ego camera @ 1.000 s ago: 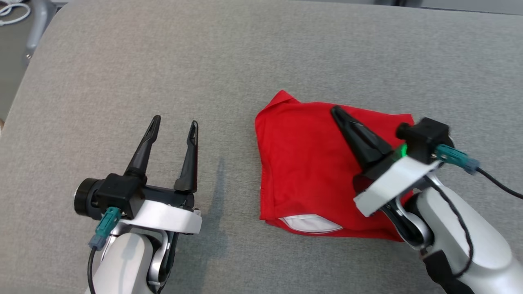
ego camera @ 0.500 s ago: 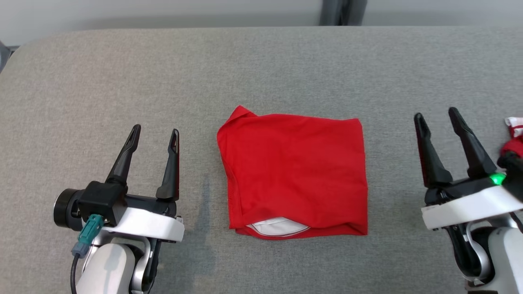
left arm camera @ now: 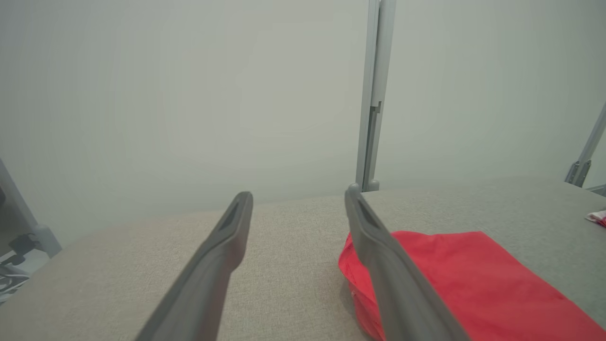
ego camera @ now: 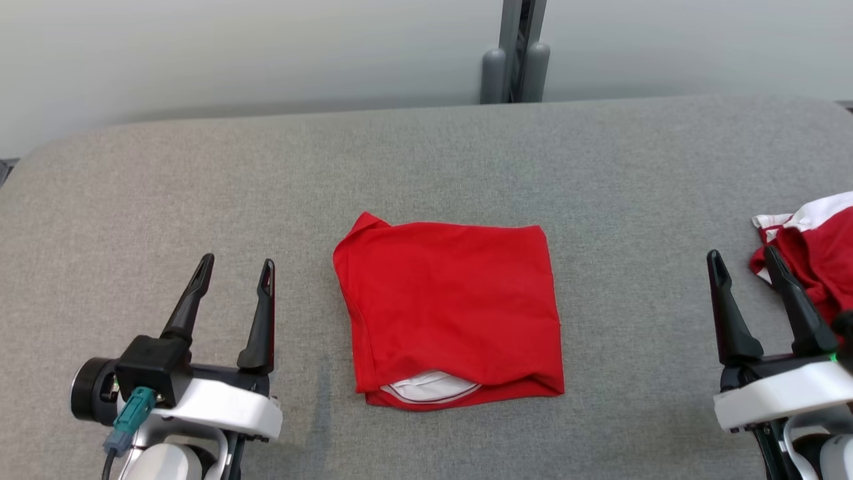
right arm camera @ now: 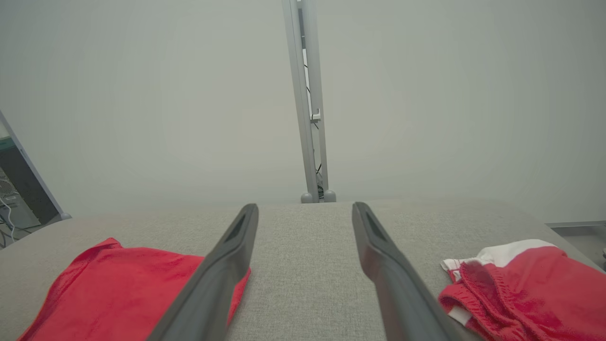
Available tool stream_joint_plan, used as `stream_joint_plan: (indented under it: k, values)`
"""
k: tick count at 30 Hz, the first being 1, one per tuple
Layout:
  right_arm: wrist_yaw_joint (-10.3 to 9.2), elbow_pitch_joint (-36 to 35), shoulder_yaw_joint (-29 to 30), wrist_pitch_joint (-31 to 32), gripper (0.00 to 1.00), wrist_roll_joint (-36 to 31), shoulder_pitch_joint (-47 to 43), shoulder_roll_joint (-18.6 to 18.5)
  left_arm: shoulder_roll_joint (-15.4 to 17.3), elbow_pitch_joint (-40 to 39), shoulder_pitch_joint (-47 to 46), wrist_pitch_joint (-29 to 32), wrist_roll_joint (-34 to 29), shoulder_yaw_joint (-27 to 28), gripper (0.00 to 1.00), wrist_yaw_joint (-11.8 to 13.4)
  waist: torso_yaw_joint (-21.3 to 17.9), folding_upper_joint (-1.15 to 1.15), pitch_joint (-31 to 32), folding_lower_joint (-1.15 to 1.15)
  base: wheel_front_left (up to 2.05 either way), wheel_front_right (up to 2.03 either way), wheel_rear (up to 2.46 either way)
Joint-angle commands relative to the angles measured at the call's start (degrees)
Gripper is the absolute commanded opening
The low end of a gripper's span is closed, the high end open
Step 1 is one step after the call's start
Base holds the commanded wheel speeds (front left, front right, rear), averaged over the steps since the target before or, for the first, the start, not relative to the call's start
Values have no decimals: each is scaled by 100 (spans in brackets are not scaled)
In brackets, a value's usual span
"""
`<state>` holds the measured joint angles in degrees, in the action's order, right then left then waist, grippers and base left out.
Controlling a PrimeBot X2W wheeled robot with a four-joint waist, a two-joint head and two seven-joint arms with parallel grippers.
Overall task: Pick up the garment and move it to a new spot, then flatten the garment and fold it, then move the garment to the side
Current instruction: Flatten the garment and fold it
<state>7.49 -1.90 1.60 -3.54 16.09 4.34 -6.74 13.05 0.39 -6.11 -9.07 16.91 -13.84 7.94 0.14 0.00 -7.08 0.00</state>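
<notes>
Red garment (ego camera: 450, 313) is folded into a rough square and lies flat mid-counter (ego camera: 200, 173), on the grey fabric top. White inner fabric (ego camera: 430, 387) peeks out at its near edge, and a small flap pokes out at the far-left corner. Left gripper (ego camera: 238, 261) is left of it, not touching, fingers wide, holding nothing. Right gripper (ego camera: 743, 253) is well off to its right, fingers wide, empty. Second red-and-white garment (ego camera: 816, 247) is bunched at the counter's right edge, just beside the right fingers. Grey post (ego camera: 513, 60) stands behind the counter.
</notes>
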Motion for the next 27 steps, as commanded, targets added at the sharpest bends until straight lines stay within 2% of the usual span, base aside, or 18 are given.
stream_joint_plan:
  k: [1, 15, 27]
  values:
    - [0, -36, 22, 9, 100, -29, -43, -11, 41, -22, 38, -2, 22, 20, 100, 29, -30, 0, 95, 0, 0, 0, 0]
    - [0, -340, 256, 322, 100, -192, -799, 91, 232, -240, 640, 180, 129, -12, 100, 59, -16, 0, 716, 0, 0, 0, 0]
    - [0, -513, 170, 457, 100, -245, -919, 153, 287, -375, 837, 306, 206, 120, 100, 278, 37, 0, 821, 0, 0, 0, 0]
